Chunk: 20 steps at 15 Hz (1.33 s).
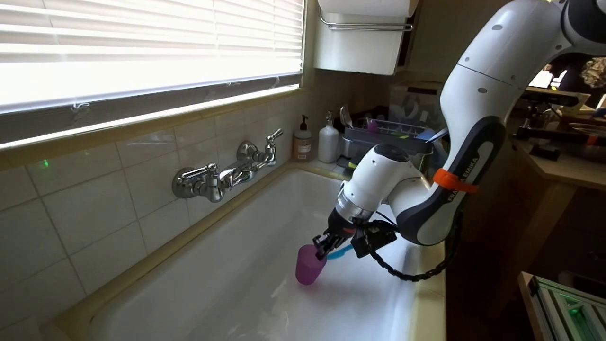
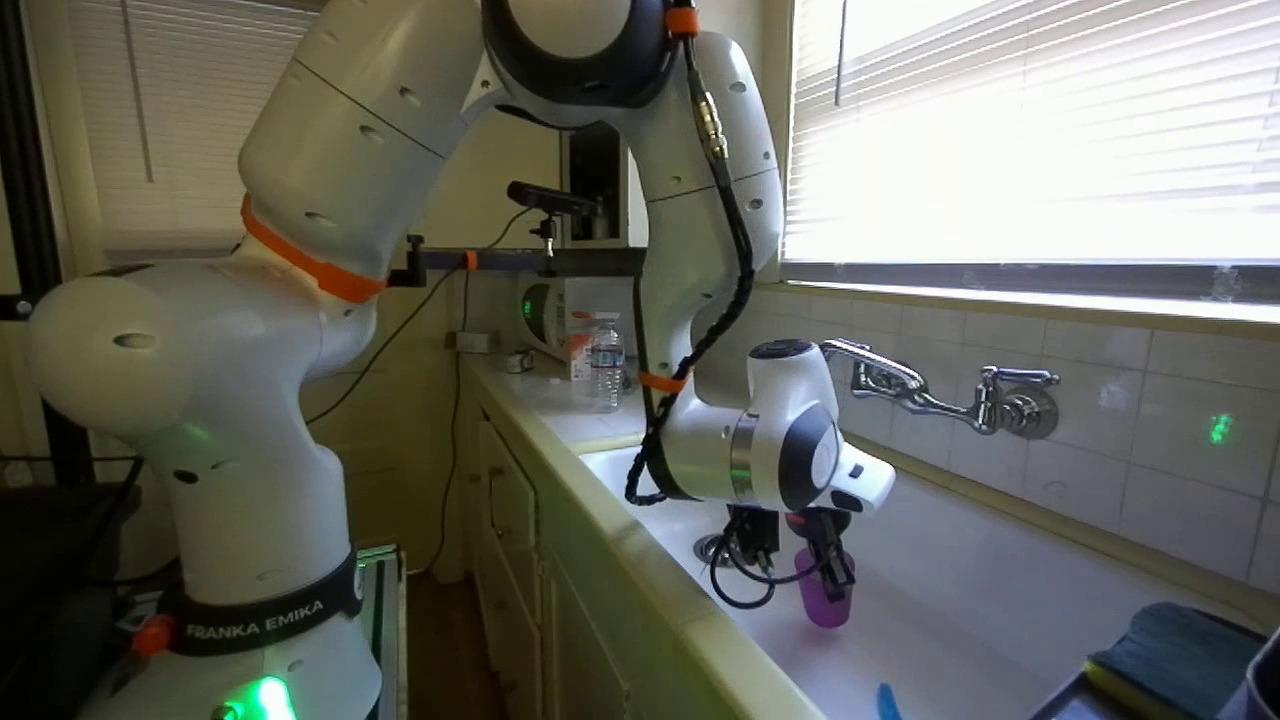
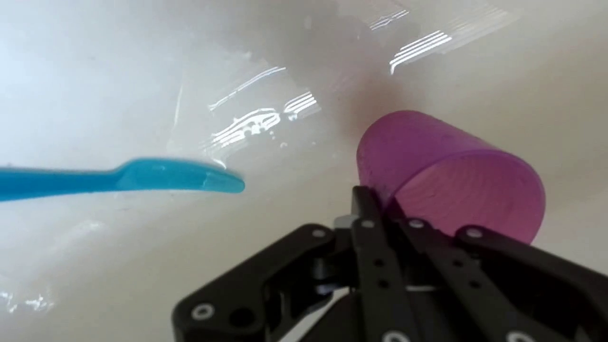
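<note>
The gripper (image 3: pixel 379 200) is drawn narrow, pinching the rim of a purple cup (image 3: pixel 446 161); in the wrist view a black fingertip sits outside the cup's wall and the opposite one reaches just inside it, the rim caught between them; the cup is within the white sink (image 1: pixel 236 284), tilted, its mouth turned toward the wrist camera; whether its base touches the sink floor I cannot tell; a blue plastic knife (image 3: pixel 175 175) lies on that floor, apart from the cup, its tip pointing toward it and its handle running out of the wrist view; a chrome faucet (image 1: pixel 236 174) is mounted on the tiled wall (image 1: pixel 85 208) above the sink; past the sink's far end a brown soap bottle (image 1: pixel 302 144) with a black pump stands beside a white pump bottle (image 1: pixel 328 144), with a grey dish rack (image 1: pixel 364 135) near them; in an exterior view a metal drain (image 2: pixel 708 548) shows in the sink; there, too, a dark teal pad (image 2: pixel 1185 645) lies over a yellow sponge (image 2: pixel 1115 687); a clear water bottle (image 2: pixel 607 370) stands on the counter (image 2: pixel 545 395) near a white microwave (image 2: pixel 540 310).
</note>
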{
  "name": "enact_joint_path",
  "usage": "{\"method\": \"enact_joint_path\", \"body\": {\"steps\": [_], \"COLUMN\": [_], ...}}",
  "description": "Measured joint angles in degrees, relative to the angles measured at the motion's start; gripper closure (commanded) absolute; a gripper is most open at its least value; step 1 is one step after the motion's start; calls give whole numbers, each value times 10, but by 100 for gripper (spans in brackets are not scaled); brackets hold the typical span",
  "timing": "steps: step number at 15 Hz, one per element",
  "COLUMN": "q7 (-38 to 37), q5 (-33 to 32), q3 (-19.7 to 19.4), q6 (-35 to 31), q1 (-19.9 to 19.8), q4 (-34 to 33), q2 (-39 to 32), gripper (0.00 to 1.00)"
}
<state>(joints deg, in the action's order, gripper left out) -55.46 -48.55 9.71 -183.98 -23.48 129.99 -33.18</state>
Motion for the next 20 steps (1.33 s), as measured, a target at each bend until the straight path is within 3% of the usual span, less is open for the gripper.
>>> {"method": "enact_joint_path", "body": {"steps": [3, 5, 7, 11, 12, 14, 17, 20], "q7": [7, 8, 8, 114, 145, 209, 284, 318], "q5": [23, 37, 46, 213, 257, 345, 447, 498], "q3": [79, 105, 115, 80, 68, 41, -8, -55], "q6": [50, 77, 103, 119, 123, 132, 144, 153], "q1": [-79, -111, -127, -94, -80, -46, 17, 74], "q4": [1, -3, -9, -10, -11, -14, -22, -28], "q2": [-7, -7, -4, 9, 11, 15, 19, 21], "gripper": [99, 99, 99, 95, 70, 65, 41, 19]}}
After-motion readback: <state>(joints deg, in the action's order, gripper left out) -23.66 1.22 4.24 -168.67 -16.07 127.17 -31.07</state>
